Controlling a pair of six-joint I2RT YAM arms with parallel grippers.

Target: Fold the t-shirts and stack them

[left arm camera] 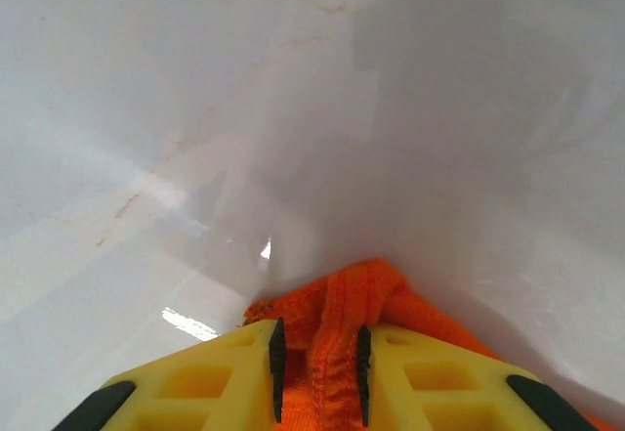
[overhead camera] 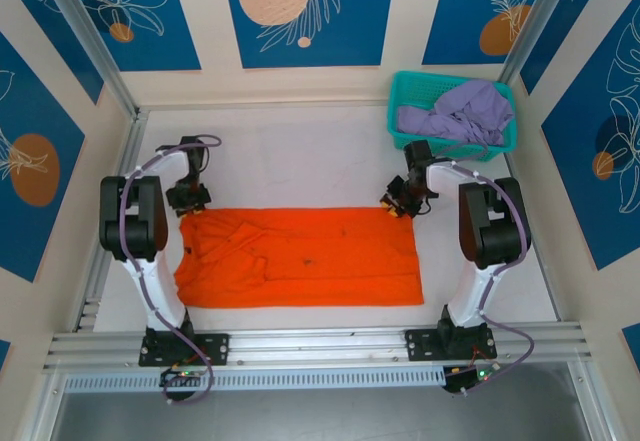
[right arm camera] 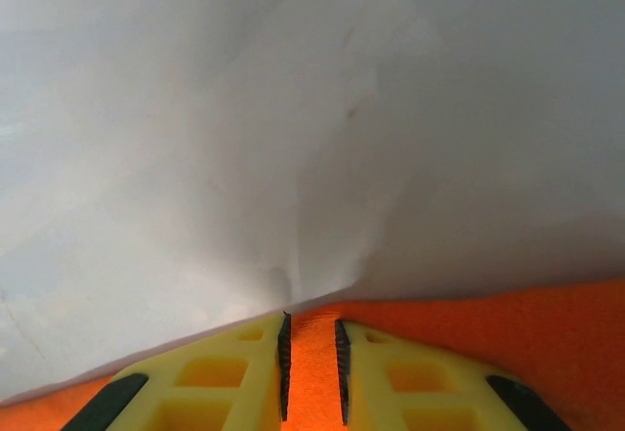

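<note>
The orange t-shirt (overhead camera: pixel 300 256) lies spread flat across the middle of the white table. My left gripper (overhead camera: pixel 188 201) is at its far left corner; in the left wrist view the yellow fingers (left arm camera: pixel 225 377) are part open around a bunched orange hem (left arm camera: pixel 337 353). At the far right corner my right gripper (overhead camera: pixel 398 204) is opening at the edge, and the right wrist view has orange cloth (right arm camera: pixel 312 372) between its fingers (right arm camera: pixel 410 382). The lavender t-shirt (overhead camera: pixel 462 111) sits crumpled in the teal basket (overhead camera: pixel 400 89).
The teal mesh basket stands at the back right, just behind my right arm (overhead camera: pixel 490 226). Metal frame posts (overhead camera: pixel 85 36) and patterned walls close in the table on three sides. Bare white tabletop (overhead camera: pixel 300 156) lies beyond the shirt.
</note>
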